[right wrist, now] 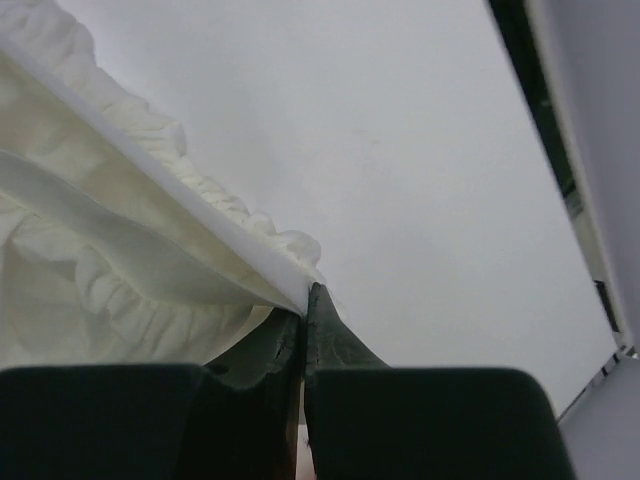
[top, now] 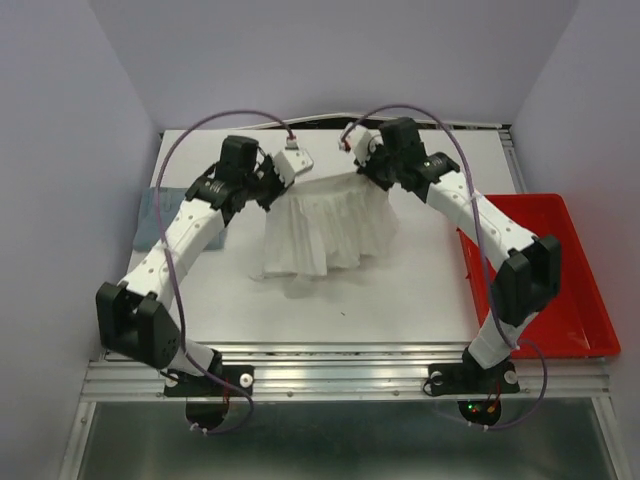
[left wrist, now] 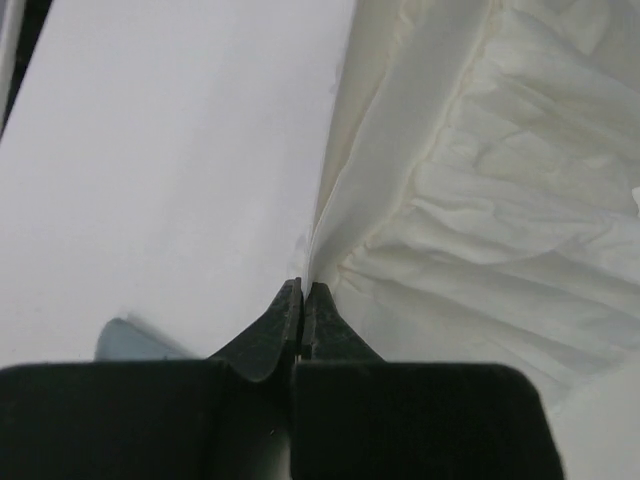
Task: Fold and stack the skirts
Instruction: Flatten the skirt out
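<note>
White skirt [top: 325, 225] hung between both arms, far middle of table [top: 400, 295].
Red tray [top: 565, 310] at right edge. White skirt's hem rests on the table. Denim skirt [top: 150, 215] lies flat at left edge, well apart. Left gripper [left wrist: 303, 292] pinches the waistband's left end; right gripper [right wrist: 304, 300] pinches its right end.

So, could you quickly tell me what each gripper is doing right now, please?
Left gripper: closed on the white skirt.
Right gripper: closed on the white skirt too.
</note>
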`<state>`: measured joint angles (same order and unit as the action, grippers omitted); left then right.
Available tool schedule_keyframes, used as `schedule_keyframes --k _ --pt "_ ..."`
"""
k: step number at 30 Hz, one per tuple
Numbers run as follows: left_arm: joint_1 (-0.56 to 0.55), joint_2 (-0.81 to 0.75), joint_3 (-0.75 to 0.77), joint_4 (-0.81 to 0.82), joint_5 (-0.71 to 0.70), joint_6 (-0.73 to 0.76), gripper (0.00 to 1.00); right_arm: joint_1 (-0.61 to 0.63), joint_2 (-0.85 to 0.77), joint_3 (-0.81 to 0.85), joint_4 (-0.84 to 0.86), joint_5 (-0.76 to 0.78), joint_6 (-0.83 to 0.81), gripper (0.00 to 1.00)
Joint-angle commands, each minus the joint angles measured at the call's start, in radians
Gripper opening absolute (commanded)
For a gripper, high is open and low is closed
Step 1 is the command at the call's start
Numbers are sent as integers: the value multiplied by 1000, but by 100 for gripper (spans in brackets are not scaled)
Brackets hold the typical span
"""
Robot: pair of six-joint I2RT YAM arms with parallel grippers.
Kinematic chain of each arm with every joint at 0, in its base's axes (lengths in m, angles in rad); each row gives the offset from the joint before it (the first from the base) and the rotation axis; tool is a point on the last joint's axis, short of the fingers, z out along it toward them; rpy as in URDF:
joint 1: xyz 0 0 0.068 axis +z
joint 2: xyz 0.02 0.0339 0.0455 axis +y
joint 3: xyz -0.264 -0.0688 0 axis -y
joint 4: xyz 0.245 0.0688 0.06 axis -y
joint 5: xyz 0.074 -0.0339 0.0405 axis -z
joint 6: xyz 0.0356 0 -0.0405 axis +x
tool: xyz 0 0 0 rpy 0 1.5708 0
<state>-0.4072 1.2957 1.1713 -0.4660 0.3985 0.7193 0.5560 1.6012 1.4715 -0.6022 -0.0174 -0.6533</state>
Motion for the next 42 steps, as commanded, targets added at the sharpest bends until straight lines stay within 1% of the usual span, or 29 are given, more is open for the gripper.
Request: schedule_keyframes --k 1,3,4,6,7,8,11,12,13,14,15,17,18,19,20,21,22,23,24,26,29,32,34,35,37,38,39,40,42 --pt "100 186 341 214 -197 -152 0 -149 178 350 177 157 67 1" --pt "116 276 480 298 -257 -144 0 -171 257 455 223 172 64 1" --pt "120 299 514 337 -279 -121 0 -182 272 510 255 181 51 1" --pt "125 361 586 459 -347 -97 0 -182 287 513 433 217 31 1" --pt "126 378 600 522 -369 -84 0 -182 292 503 506 247 2 1" --pt "127 390 605 624 -388 -46 0 -182 293 466 673 264 -9 1" --pt "127 401 535 769 -383 28 0 -182 284 367 872 286 -44 1" --pt "127 396 449 837 -350 85 0 -182 278 277 965 281 -54 1" --pt "125 383 401 858 -328 115 0 -182 270 221 1005 257 -87 1" --pt "123 376 352 892 -314 141 0 -182 255 154 1118 249 -113 1" --pt "117 372 246 909 -303 193 0 -182 249 3 1177 243 -146 1" --pt "110 360 125 937 -293 256 0 -168 246 -158 1301 211 -253 1" --pt "104 347 -9 1002 -287 316 0 -157 252 -321 1422 179 -332 1" --pt "99 341 -78 1042 -286 343 0 -148 258 -406 1496 169 -333 1" --pt "94 338 -141 1079 -290 376 0 -125 269 -484 1569 168 -404 1" --pt "87 333 -274 1178 -314 403 0 -113 282 -561 1723 163 -437 1" --pt "76 324 -338 1245 -326 426 0 -99 313 -697 1806 155 -489 1" --pt "71 317 -388 1311 -332 440 0 -70 327 -756 1940 154 -512 1" --pt "68 304 -477 1339 -332 446 0 -58 338 -807 1991 152 -523 1" --pt "59 263 -542 1368 -337 444 0 -33 347 -923 2090 171 -534 1" --pt "53 179 -642 1357 -328 431 0 2 303 -1014 2121 181 -532 1" --pt "33 64 -709 1243 -310 421 0 25 212 -1128 2074 178 -536 1" --pt "24 -33 -755 1183 -287 427 0 25 157 -1163 2031 174 -532 1" --pt "10 -68 -771 1125 -279 437 0 36 91 -1192 1962 162 -517 1" --pt "-10 -169 -843 1097 -265 479 0 45 17 -1200 1855 146 -477 1" --pt "-22 -203 -861 1042 -262 492 0 54 -24 -1192 1690 146 -462 1" --pt "-45 -266 -889 1011 -256 508 0 64 -77 -1170 1637 160 -447 1" --pt "-57 -289 -900 980 -257 506 0 74 -90 -1160 1603 187 -433 1" --pt "-85 -349 -906 908 -280 473 0 74 -133 -1114 1463 233 -376 1"
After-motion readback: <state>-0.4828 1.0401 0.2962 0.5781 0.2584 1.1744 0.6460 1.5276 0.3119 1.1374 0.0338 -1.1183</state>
